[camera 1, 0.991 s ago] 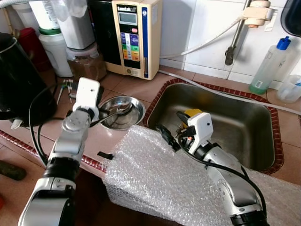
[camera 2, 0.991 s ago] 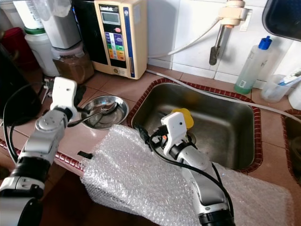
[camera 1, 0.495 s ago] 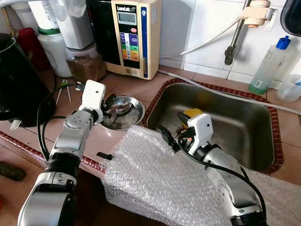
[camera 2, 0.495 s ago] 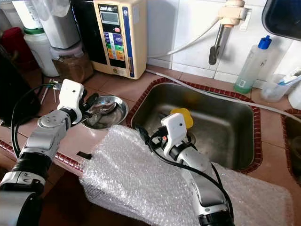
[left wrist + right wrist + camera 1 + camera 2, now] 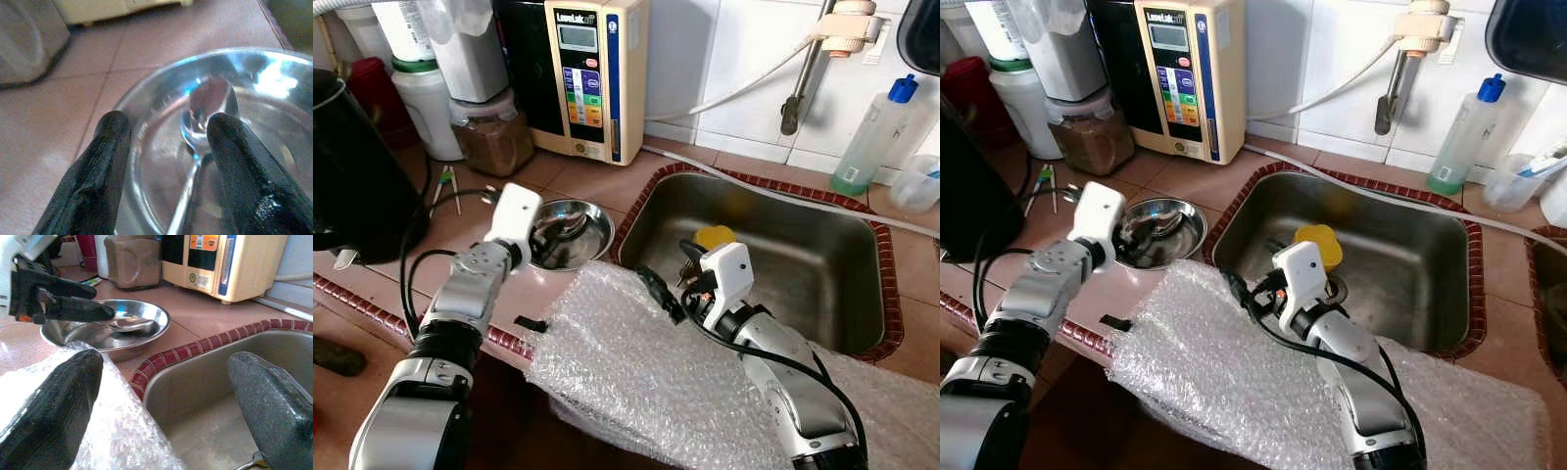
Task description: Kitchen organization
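A shiny steel bowl (image 5: 599, 213) sits on the tiled counter, left of the sink (image 5: 822, 264). A metal spoon (image 5: 205, 105) lies inside it. My left gripper (image 5: 544, 231) reaches over the bowl's near rim, open, one black finger (image 5: 110, 161) on each side of the spoon's handle. My right gripper (image 5: 672, 273) hovers open over the sink's left rim, above the far edge of a sheet of bubble wrap (image 5: 646, 377) that drapes over the counter front. In the right wrist view, the bowl (image 5: 146, 330) and the left gripper's fingers (image 5: 73, 308) lie ahead.
A yellow object (image 5: 715, 236) lies in the sink. At the back stand a beige appliance (image 5: 592, 73), a jar of brown powder (image 5: 491, 132) and a black kettle (image 5: 352, 166). A blue-capped bottle (image 5: 876, 137) stands right of the tap (image 5: 803, 83). A small black piece (image 5: 530, 323) lies at the counter edge.
My left gripper has moved right from beside the bowl, and its fingers now sit over the bowl around the spoon. The right arm has barely moved.
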Robot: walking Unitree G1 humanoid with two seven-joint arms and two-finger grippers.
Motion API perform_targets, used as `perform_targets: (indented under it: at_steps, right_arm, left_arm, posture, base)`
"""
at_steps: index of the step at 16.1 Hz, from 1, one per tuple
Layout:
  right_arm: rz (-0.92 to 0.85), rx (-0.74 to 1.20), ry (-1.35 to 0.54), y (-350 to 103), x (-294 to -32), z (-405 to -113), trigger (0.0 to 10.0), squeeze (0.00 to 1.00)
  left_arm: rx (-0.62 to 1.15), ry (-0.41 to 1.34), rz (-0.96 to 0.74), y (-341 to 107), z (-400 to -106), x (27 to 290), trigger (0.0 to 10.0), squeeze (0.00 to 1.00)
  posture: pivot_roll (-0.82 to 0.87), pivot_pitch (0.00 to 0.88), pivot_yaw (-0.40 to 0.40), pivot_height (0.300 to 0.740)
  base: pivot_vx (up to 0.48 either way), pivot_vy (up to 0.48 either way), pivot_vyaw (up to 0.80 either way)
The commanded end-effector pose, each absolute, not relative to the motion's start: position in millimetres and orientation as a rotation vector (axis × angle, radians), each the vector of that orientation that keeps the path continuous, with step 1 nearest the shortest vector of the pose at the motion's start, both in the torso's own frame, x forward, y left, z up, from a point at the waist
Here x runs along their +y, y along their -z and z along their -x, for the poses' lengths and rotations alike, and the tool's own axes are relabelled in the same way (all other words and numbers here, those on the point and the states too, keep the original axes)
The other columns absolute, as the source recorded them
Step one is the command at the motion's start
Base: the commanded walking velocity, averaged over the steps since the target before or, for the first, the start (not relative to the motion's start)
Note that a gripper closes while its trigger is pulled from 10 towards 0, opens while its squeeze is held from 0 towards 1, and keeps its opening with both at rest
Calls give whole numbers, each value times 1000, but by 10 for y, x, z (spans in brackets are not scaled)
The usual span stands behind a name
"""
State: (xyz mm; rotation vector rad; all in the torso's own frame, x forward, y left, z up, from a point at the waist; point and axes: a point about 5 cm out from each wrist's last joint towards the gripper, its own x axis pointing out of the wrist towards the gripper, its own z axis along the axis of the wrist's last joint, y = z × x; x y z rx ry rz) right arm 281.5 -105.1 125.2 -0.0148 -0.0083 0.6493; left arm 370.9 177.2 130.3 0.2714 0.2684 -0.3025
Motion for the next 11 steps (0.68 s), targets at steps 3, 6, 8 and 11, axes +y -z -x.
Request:
perform_targets:
  at_steps: [3,6,8,11]
  right_arm:
    - [13,-18,-671,-1288,-1026,-2767,10000,318]
    - [18,-21,-663,-1288,-1046,-2768,10000,0]
    - [19,-21,-660,-1289,-1041,-2773,10000,0]
    - [20,-25,-661,-1295,-1028,-2784,10000,0]
  left_arm:
    - [389,349,-305,-1199,-3680,1810,9490,0]
    - [423,352,-303,-1179,-3676,1864,0,0]
    - [438,364,-304,-1190,-3682,1872,0,0]
    - [451,372,-298,-1211,-3692,1881,0,0]
  posture:
    - [-64,7,82,740]
    - [-66,8,87,740]
    - [-65,6,90,740]
    - [-60,5,92,740]
  base:
    - [0,0,0]
    - [0,0,0]
    - [0,0,0]
    - [0,0,0]
